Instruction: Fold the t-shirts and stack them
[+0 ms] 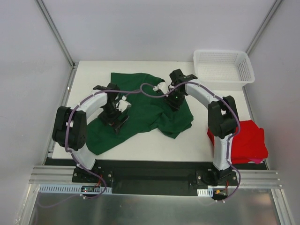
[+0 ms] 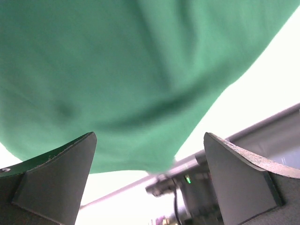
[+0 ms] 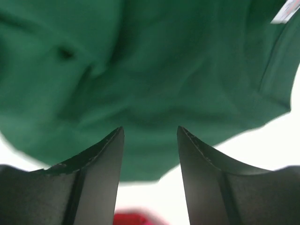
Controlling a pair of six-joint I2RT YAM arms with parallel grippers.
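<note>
Dark green t-shirt point(image 1: 145, 117) lying rumpled at the middle of the white worktop point(image 1: 154, 145). Left arm point(image 1: 89, 105): jaws wide apart and empty, just above the shirt's left part. Right arm point(image 1: 206, 93): jaws partly parted, gripping nothing, above its bunched right side. Red t-shirt point(image 1: 243, 140) at the near right edge; mesh basket point(image 1: 220, 80) in the far right corner

- left arm point(image 1: 89, 104) bowed inward, left end effector point(image 2: 150, 140) pointing down, jaws spread wide
- right arm point(image 1: 201, 91) reaching forward-left, right end effector point(image 3: 150, 131) pointing down, jaws partly apart
</note>
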